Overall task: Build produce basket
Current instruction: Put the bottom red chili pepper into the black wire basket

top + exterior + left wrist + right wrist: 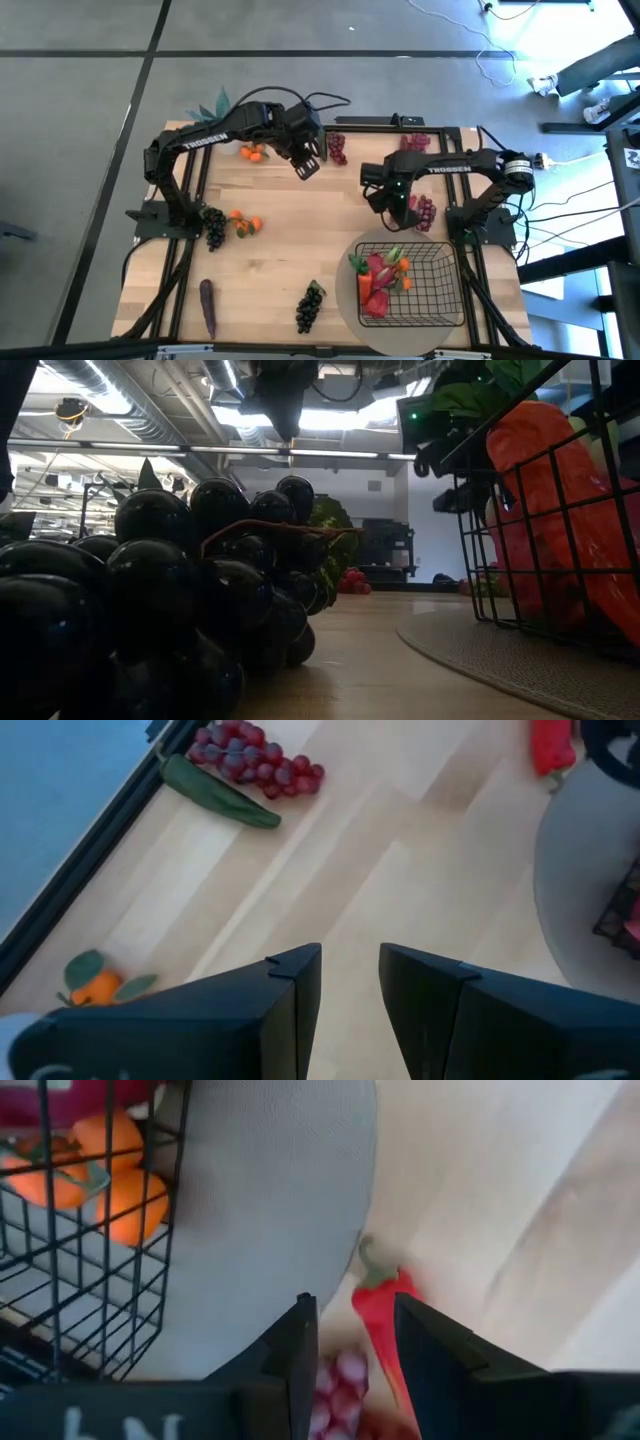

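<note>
We found the basket point(432, 285) on the round mat point(350, 305), holding a carrot point(560, 500), a pink fruit point(378, 275) and tangerines point(115, 1175). Just beyond the basket's far side, the right gripper point(350, 1350) hung with its 2 fingers parted around nothing, directly over a red chili point(385, 1315) and pale red grapes point(335, 1380) beside the mat. Farther from the basket, the left gripper point(350, 985) hovered above bare wood, fingers a little apart and empty. Purple grapes point(337, 147) lay beyond it. Dark grapes point(310, 305) lay beside the mat; an eggplant point(208, 305), another dark bunch point(214, 226) and 2 tangerine clusters point(245, 224) lay well away from the basket.
</note>
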Controlling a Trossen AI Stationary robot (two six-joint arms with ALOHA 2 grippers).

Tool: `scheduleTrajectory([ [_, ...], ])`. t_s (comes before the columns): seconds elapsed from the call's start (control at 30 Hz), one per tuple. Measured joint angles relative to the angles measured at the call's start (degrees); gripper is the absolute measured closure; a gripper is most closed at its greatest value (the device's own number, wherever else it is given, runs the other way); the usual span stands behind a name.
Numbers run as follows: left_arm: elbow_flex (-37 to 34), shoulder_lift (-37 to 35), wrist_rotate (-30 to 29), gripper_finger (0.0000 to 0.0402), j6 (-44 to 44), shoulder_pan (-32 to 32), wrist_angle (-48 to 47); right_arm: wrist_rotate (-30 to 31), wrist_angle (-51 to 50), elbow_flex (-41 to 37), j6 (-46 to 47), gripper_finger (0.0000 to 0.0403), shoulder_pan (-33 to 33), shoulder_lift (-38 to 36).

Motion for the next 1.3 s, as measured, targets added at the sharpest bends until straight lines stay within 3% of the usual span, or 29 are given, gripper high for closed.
scheduleTrajectory([
  [0.3, 0.0, 0.0, -0.02, 0.0308, 1.4, 1.49, 0.02, -1.69, 13.06, -7.94, -0.04, 0.0283, 1.27, -0.02],
  [0.73, 0.02, 0.0, 0.0, 0.0308, 2.05, 1.47, 0.44, 5.87, 18.56, -14.41, -0.42, 0.0283, 1.49, 0.01],
  [1.3, 0.02, 0.0, -0.02, 0.0308, 2.99, 1.47, 0.44, 7.15, 20.46, -17.17, -1.44, 0.0283, 1.46, 0.0],
])
